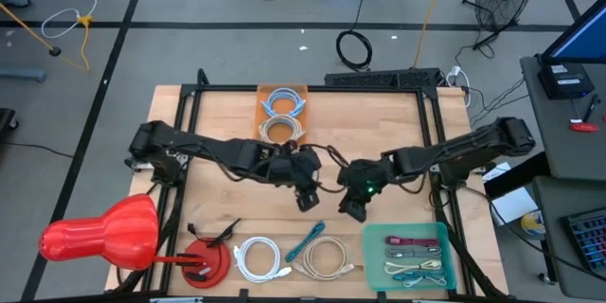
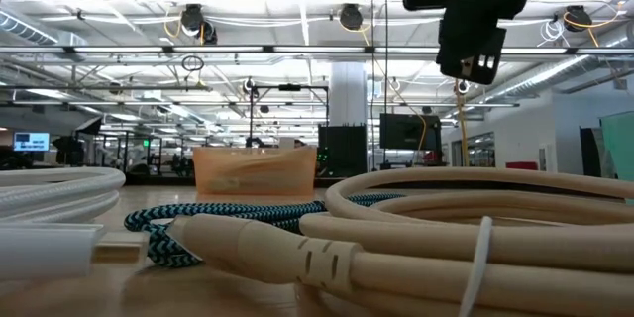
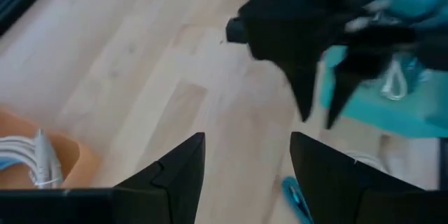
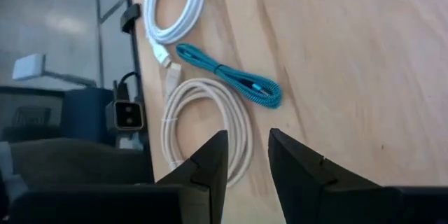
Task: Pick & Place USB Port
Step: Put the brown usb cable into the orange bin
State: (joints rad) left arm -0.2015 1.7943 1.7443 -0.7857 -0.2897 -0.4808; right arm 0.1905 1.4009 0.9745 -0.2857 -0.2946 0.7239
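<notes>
Here, my right gripper (image 4: 246, 155) hangs above the table's near-centre, fingers a narrow gap apart w/ nothing between them. Directly past them lie the task's things: a beige coiled USB cable (image 4: 203, 129), a teal braided USB cable (image 4: 231, 82) just beside it, and a white coiled USB cable (image 4: 176, 3) a bit further along, all at the wooden table (image 4: 336, 56)'s front edge. My left gripper (image 3: 246, 155) hovers near table centre, fingers spread, empty, close to the right one.

Handling, as I judge it: these cables are light, soft, floppy; the coils look loosely tied so a loop may sag or unwind when lifted. The braided teal one should give more friction than the smooth beige and white jackets. Best hold is prob. across the bundled strands of a coil, not a stiff plug end, which could twist out.

Views differ: the overhead shows the layout, incl. a teal tray (image 1: 374, 246) front right w/ cables already in it, an orange bin (image 1: 303, 95) at the back holding coils, plus a red object (image 1: 99, 237) front left. The table-level view shows the beige cable's moulded plug (image 2: 267, 243) up close, which no other view gives.
</notes>
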